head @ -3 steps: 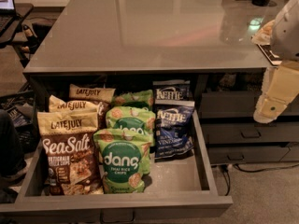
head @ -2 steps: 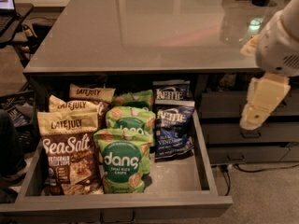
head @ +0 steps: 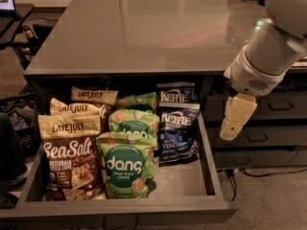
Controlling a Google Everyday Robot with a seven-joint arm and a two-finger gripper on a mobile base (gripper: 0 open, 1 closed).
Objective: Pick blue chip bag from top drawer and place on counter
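The top drawer (head: 120,209) stands pulled open under the counter (head: 144,28). The blue chip bag (head: 178,131), a navy Kettle bag, stands upright at the drawer's right side, with a second identical Kettle bag (head: 176,94) just behind it. My gripper (head: 230,127) hangs from the white arm (head: 268,56) outside the drawer's right wall, to the right of the blue chip bag and a little above its level. It points downward, holds nothing and touches nothing.
Green dang bags (head: 125,169) fill the drawer's middle, and Late July and Sea Salt bags (head: 69,152) its left. Narrower handled drawers (head: 268,138) sit to the right behind the gripper. A chair or clutter (head: 14,128) stands at far left.
The arm has swung left and down from over the counter's right edge, so the gripper is now close beside the drawer's right wall. The bags have not moved.
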